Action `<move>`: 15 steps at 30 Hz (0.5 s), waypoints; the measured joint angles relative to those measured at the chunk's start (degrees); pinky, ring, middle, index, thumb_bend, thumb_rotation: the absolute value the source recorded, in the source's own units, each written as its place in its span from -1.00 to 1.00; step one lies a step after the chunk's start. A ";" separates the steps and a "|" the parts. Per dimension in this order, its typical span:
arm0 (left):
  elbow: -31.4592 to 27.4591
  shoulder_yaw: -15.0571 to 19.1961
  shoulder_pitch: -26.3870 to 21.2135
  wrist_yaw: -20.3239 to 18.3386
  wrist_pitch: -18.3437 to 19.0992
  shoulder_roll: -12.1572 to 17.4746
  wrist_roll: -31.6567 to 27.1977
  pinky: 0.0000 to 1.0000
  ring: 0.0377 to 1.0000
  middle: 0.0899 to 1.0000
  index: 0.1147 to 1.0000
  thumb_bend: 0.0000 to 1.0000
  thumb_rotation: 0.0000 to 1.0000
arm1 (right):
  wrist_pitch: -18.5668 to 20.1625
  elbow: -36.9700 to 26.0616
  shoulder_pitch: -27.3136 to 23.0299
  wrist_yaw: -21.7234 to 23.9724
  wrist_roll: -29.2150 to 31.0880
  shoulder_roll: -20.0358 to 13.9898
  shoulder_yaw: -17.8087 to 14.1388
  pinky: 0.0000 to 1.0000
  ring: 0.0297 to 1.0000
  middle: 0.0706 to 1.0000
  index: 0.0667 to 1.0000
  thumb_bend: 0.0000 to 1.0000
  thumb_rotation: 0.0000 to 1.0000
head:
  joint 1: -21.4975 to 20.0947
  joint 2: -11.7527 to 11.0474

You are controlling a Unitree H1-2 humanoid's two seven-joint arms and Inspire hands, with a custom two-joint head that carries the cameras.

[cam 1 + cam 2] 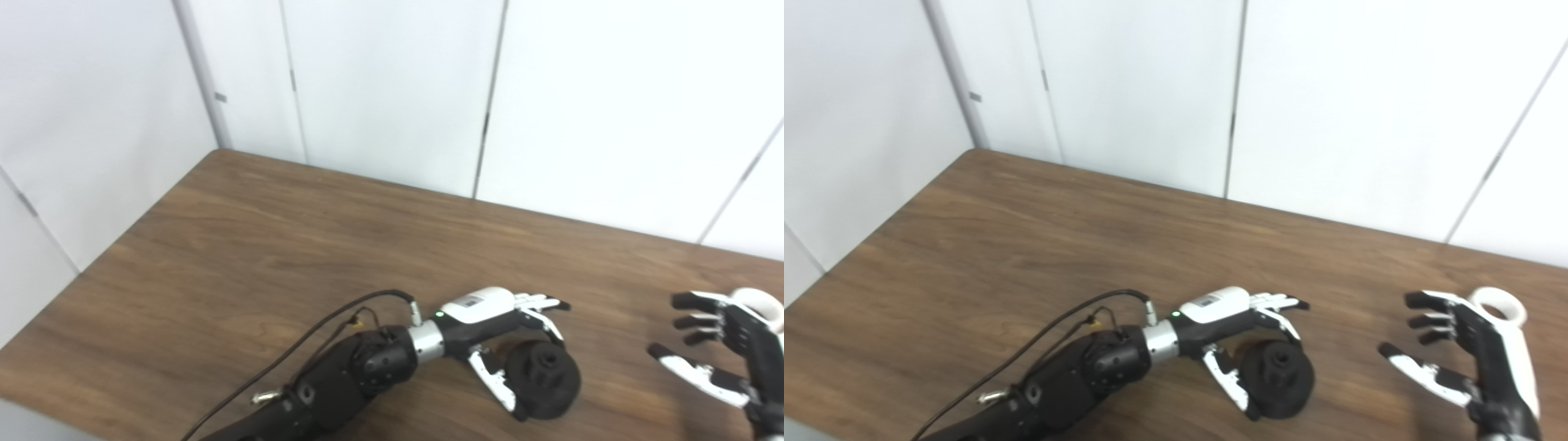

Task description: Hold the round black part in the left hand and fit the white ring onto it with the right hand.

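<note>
The round black part point(545, 380) lies on the brown table point(275, 245) near the front edge. My left hand point(505, 334) reaches over it from the left, fingers point(539, 303) spread beyond it and thumb point(499, 386) on its near side, not closed on it. The white ring point(1497, 304) lies flat on the table at the far right, just behind my right hand point(1464, 355). That hand is partly shut, fingers curled loosely and apart, holding nothing. In the left eye view the ring point(762, 304) is partly hidden by the right hand point(716, 346).
White wall panels point(392, 92) close off the table's back and left sides. A black cable point(306, 343) runs along my left forearm. The table's left edge point(92, 275) slants toward the near corner.
</note>
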 measured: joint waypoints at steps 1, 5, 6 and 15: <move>-0.21 0.02 0.08 -0.05 -0.01 0.19 0.00 1.00 1.00 0.97 -0.16 0.04 -0.85 | 0.00 -0.38 -0.01 -0.02 -0.43 0.17 0.19 -0.07 0.14 0.29 0.25 0.12 -0.83 | -2.47 0.18; -2.18 0.26 0.80 -0.78 -0.11 2.20 -0.01 1.00 1.00 0.96 -0.16 0.04 -0.85 | 0.31 -1.52 -0.23 -0.39 -1.90 1.84 1.11 -0.06 0.14 0.30 0.25 0.10 -0.90 | -9.49 0.18; -2.40 0.35 0.84 -0.99 -0.26 2.74 -0.04 1.00 1.00 0.96 -0.16 0.04 -0.85 | 0.87 -2.24 -0.17 -0.59 -2.41 2.46 1.52 -0.06 0.14 0.30 0.25 0.10 -0.92 | -12.05 0.00; -4.14 1.90 2.97 -1.86 -3.32 7.97 -2.17 0.93 1.00 0.94 -0.16 0.04 -0.86 | 4.88 -5.12 -1.42 -1.35 -8.22 7.61 4.76 -0.06 0.14 0.29 0.28 0.04 -0.84 | -29.89 -2.19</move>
